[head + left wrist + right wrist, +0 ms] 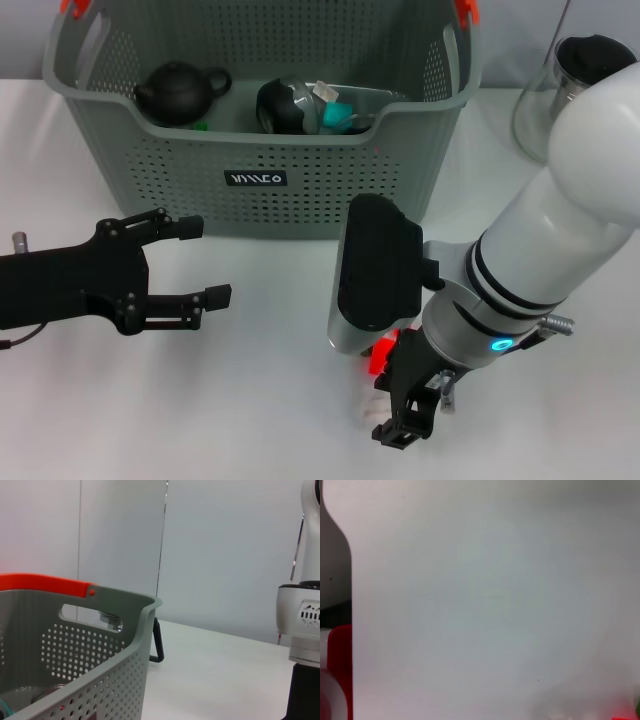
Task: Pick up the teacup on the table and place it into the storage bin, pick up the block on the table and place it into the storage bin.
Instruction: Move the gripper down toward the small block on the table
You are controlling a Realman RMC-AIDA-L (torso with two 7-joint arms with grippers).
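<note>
Red block point(383, 355) on table point(200, 400), near right, mostly hidden under right gripper point(405, 420); whether gripper grips it, cannot tell. Bin point(260, 190) far centre, black teapot point(178, 92) and dark cup point(288, 105) inside. Left gripper point(190, 262) spread open, empty, near bin's left front

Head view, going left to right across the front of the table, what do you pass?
Left gripper, fingers open → red block → right gripper down over it.
</note>
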